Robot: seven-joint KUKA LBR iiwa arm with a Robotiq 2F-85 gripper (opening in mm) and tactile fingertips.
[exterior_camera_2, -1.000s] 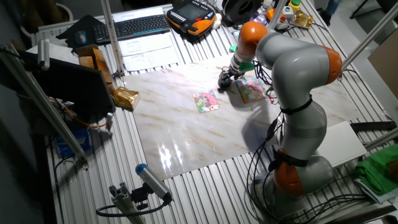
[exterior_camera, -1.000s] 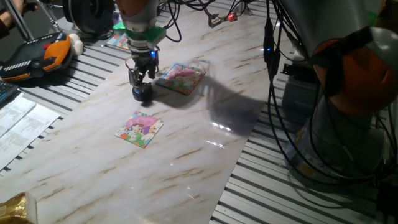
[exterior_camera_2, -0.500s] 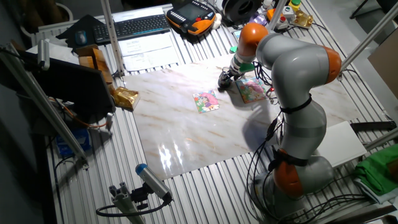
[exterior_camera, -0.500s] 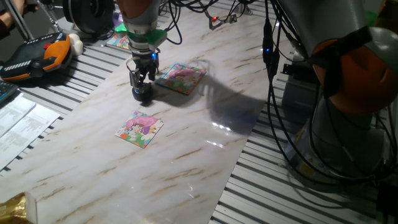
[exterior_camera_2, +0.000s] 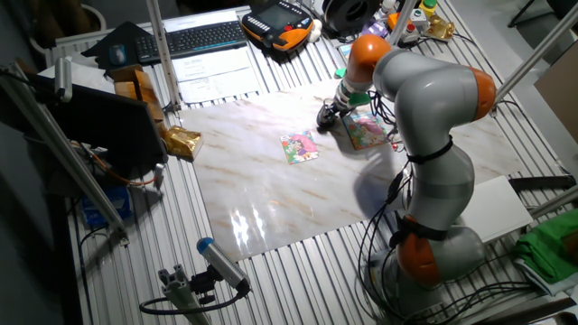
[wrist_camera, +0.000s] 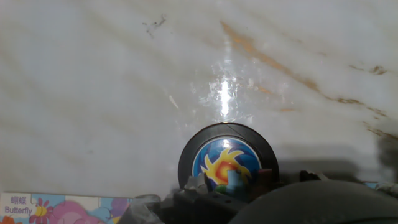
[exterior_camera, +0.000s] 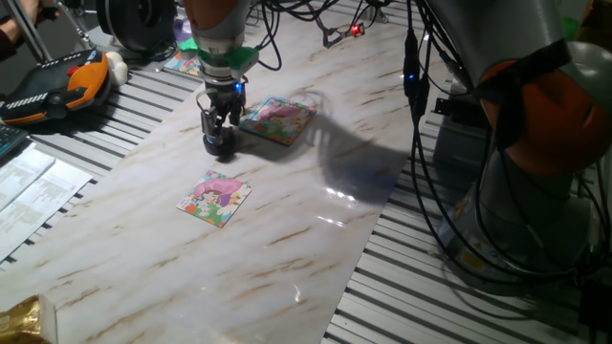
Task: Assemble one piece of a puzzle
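The tool [exterior_camera: 219, 129] hangs straight down over the marble-patterned surface [exterior_camera: 287, 239], its dark fingers just above a black round disc [exterior_camera: 219, 144]. Whether the fingers are clamped on anything cannot be told from these views. In the other fixed view the tool [exterior_camera_2: 327, 112] sits at the end of the grey and orange arm [exterior_camera_2: 424, 99], low over the same disc. The hand view looks down on the disc [wrist_camera: 227, 159]: a black rim around a round picture of a yellow and orange sun on blue, with the fingers' dark parts crossing its lower edge.

Just beside the tool, on the arm's side, lies a puzzle board [exterior_camera: 277, 118] in pinks and greens, flat on the surface. A corner of a board [wrist_camera: 62, 209] shows at the lower edge of the hand view, and there the word "Butterfly" can be read under two small characters, next to cartoon flowers. A second, smaller puzzle board [exterior_camera: 214, 198] lies apart from the tool, toward the near side of the surface, with a knobbly upper edge; the other fixed view shows it too [exterior_camera_2: 299, 146].

The loose piece cannot be made out in any view.

Farther out, past the surface's edge, rests an orange and black handheld pendant [exterior_camera: 57, 84], and a keyboard [exterior_camera_2: 203, 38] with printed sheets [exterior_camera_2: 212, 70] beside it.
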